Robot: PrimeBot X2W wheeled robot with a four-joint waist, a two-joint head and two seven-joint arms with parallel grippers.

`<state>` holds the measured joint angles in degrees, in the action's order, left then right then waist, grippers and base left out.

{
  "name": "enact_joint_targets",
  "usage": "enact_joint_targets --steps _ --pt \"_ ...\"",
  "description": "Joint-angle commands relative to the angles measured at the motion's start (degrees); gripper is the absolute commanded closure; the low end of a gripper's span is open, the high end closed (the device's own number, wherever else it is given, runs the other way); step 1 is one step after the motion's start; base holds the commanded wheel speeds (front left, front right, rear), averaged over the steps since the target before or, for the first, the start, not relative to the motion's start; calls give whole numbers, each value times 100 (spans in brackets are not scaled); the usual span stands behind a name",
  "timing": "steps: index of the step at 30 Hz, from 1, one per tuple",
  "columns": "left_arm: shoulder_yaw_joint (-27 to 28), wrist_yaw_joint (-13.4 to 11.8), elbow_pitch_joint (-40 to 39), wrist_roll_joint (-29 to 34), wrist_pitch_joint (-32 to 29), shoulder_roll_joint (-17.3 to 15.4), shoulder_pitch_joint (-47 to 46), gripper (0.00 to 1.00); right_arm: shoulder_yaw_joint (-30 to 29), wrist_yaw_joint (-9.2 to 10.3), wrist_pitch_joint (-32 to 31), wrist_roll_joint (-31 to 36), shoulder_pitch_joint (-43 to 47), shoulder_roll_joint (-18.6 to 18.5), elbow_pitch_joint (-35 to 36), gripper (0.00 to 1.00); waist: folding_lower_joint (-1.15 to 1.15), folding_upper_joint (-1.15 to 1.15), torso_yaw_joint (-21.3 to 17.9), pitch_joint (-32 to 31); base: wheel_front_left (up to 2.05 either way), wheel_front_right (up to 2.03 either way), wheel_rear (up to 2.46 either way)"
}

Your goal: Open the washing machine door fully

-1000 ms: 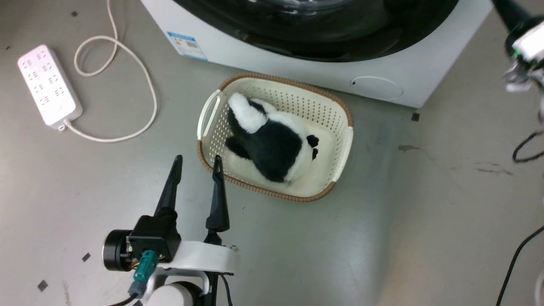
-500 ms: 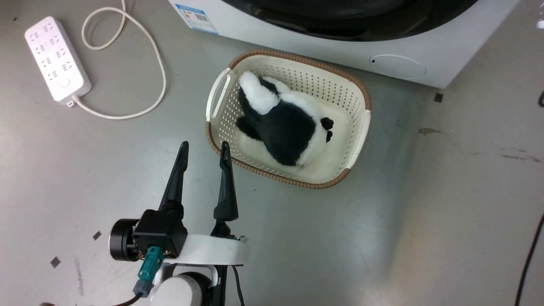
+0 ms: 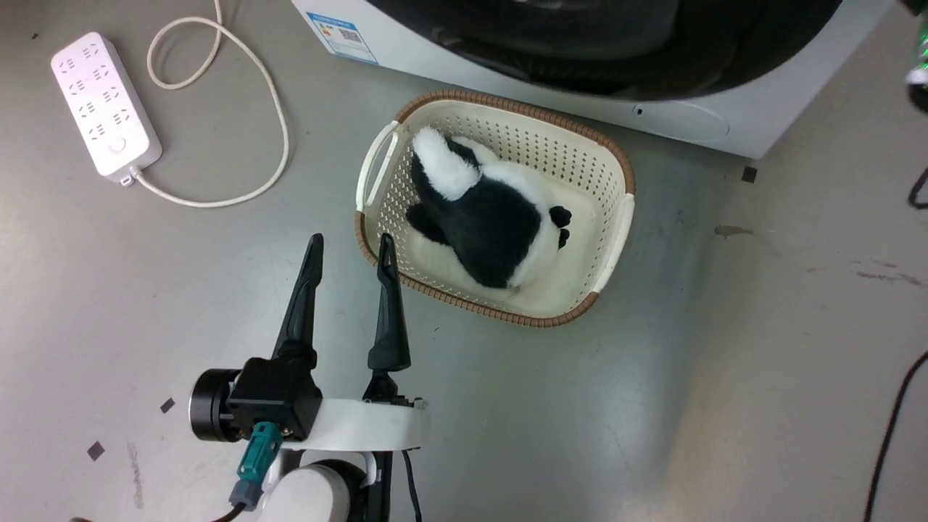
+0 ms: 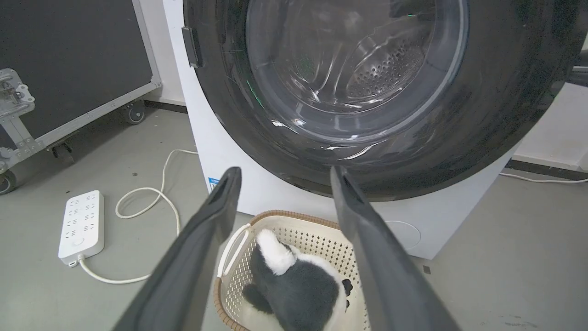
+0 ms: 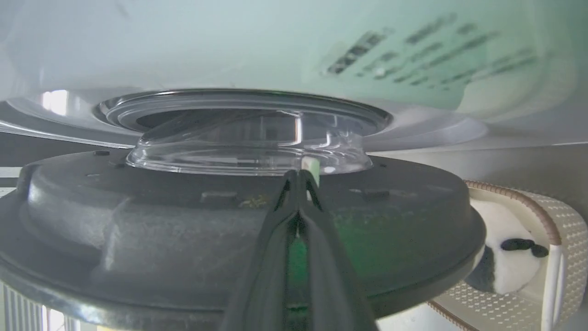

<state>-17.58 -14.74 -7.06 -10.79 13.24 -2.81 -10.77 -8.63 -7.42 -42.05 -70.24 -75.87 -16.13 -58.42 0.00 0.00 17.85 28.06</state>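
1. Notably, the whole head view has shifted over the last second, so I take it that the camera moved. The power strip (image 3: 105, 105) at far left has not moved on the floor.
2. Left gripper (image 3: 351, 241): released, fingers spread and holding nothing. It hovers at the near-left corner of the basket (image 3: 507, 107), in the same pose as a second ago.
3. The basket holds a plush toy (image 3: 486, 232) and sits just in front of the washing machine (image 4: 220, 138).
4. The washing machine door (image 4: 459, 138) stands ajar. The right wrist view shows its inner face and clear bowl apart from the white front. I judge the swing begun but far from full.
5. Right gripper (image 5: 298, 177): clenched, fingertips pressed together with nothing visible between them. They lie at the door's dark inner rim, by the base of the bowl, which suggests a push from behind. I cannot tell whether they touch.
6. Hard to make out:
   - The hinge and the width of the gap are hidden.
   - The head view cuts off most of the door.
   - A blurred green-lit sliver (image 3: 919, 65) at the right edge defies identification.
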Motion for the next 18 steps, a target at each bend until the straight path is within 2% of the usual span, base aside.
enact_joint_targets --steps 1,9,18 --pt "-26 -39 -17 -35 54 -6 -93 0 -1 -7 -140 -184 50 119 -53 100 0 0 -14 -29 0 0 0" --pt "25 6 59 -32 174 -7 48 0 -8 -7 -922 -932 871 617 307 100 0 0 -47 -399 0 0 0" --pt "206 241 307 -11 175 -7 427 0 221 -7 -1309 -946 2280 1142 1250 100 0 0 -163 -990 0 0 0"
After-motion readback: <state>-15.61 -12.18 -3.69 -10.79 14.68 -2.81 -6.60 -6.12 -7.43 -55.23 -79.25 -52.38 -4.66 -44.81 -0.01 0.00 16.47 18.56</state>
